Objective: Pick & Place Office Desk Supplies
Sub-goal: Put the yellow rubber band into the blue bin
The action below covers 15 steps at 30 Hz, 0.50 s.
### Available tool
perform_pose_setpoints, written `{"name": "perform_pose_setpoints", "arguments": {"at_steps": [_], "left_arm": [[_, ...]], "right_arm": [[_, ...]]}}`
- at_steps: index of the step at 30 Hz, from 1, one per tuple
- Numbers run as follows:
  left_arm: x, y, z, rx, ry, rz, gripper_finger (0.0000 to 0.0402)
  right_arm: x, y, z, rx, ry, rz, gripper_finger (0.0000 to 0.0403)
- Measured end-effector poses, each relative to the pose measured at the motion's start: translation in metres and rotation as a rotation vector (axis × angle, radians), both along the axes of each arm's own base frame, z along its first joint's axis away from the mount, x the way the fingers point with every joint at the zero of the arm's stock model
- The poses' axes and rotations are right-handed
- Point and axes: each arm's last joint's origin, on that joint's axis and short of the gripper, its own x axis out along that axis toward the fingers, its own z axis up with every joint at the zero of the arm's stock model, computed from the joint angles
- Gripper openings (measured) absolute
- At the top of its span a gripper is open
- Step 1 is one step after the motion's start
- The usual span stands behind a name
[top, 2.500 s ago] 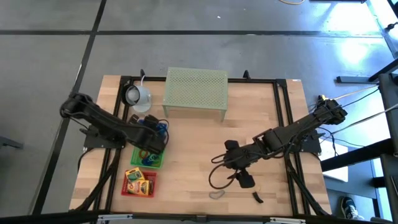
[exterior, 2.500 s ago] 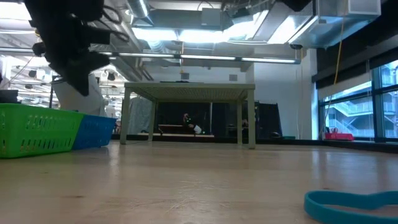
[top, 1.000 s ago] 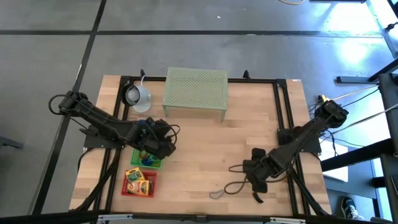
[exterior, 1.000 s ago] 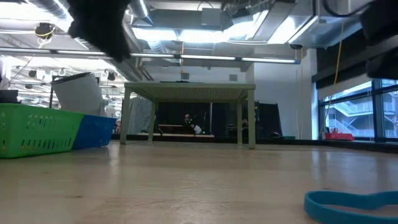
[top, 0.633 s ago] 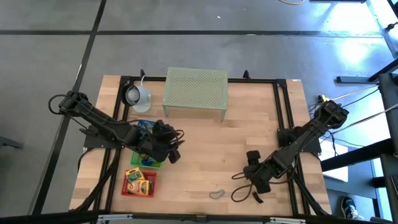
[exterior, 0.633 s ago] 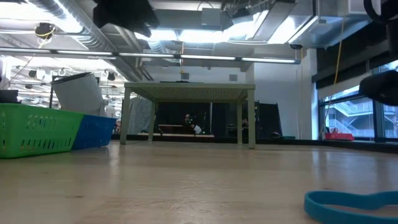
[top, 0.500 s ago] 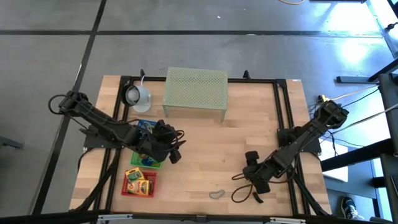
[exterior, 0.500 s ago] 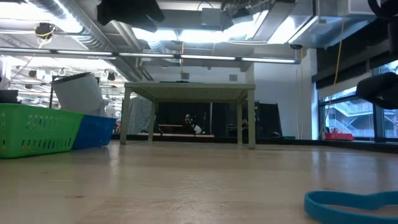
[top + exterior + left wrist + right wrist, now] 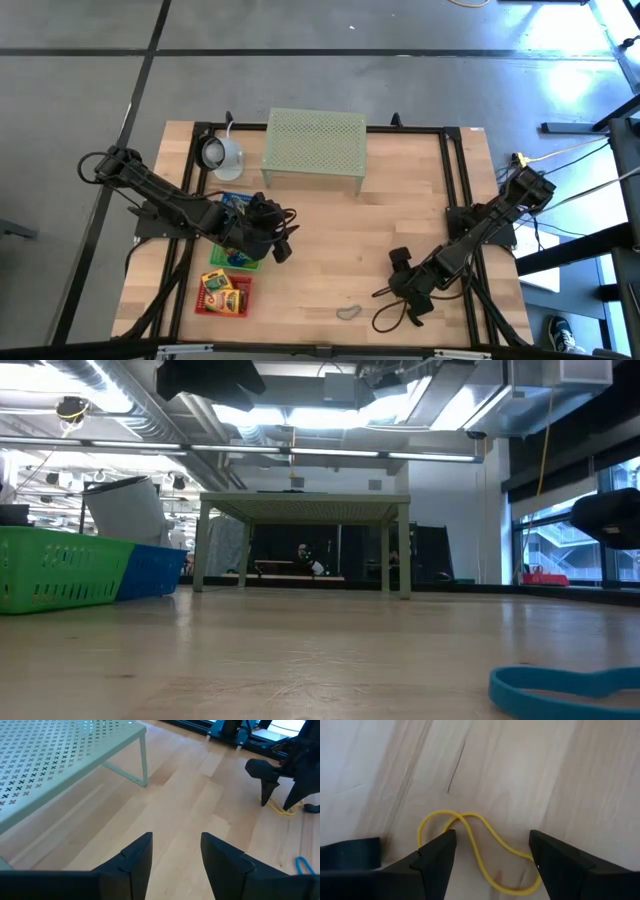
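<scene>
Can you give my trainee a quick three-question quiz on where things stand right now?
1. True or false: the right gripper is shut on the yellow rubber band.
2. Which lies nearest the table's front edge? A) green mesh stand B) blue rubber band C) white lamp
3. Fill in: the left gripper is open and holds ____.

Key:
1. False: its fingers are open on either side of the band, which lies on the wooden table.
2. B
3. nothing

free: bare wood mid-table [image 9: 330,240] | blocked: mesh stand [image 9: 314,148] at back, bins [image 9: 232,262] left
</scene>
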Motion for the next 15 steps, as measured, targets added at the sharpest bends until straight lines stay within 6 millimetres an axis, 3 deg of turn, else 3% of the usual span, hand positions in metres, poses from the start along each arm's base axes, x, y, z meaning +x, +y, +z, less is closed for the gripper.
{"name": "perform_pose_setpoints", "arguments": {"at_steps": [4, 15], "left_arm": [[0.0, 0.0, 0.0, 0.0, -0.001, 0.001, 0.0158], [0.0, 0.0001, 0.0, 0.001, -0.001, 0.002, 0.0154]], "right_arm": [[0.0002, 0.0002, -0.001, -0.009, 0.002, 0.02, 0.0212], [0.0005, 0.0005, -0.0016, -0.002, 0.006, 0.015, 0.0027]]}}
